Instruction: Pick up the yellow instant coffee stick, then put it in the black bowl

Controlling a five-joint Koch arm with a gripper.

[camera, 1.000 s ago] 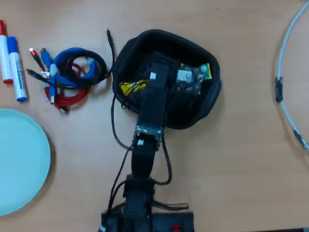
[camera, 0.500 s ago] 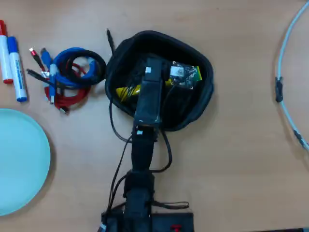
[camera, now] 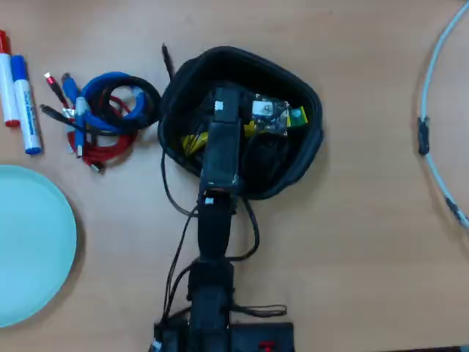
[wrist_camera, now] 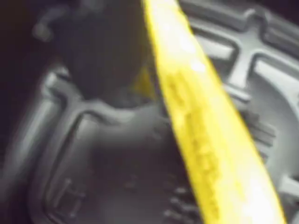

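Observation:
The yellow instant coffee stick (wrist_camera: 196, 116) runs close and blurred from top centre to bottom right in the wrist view, over the ribbed floor of the black bowl (wrist_camera: 93, 154). It lies right against one dark jaw of my gripper (wrist_camera: 140, 86); the other jaw does not show. In the overhead view my arm (camera: 220, 154) reaches into the black bowl (camera: 308, 158). The stick (camera: 192, 141) pokes out on both sides of the arm, its green end to the right. The arm hides the gripper there.
In the overhead view a coil of blue, red and black cables (camera: 102, 117) lies left of the bowl. Two markers (camera: 22, 103) and a pale blue plate (camera: 29, 242) are at the far left. A pale cable (camera: 432, 125) curves along the right edge.

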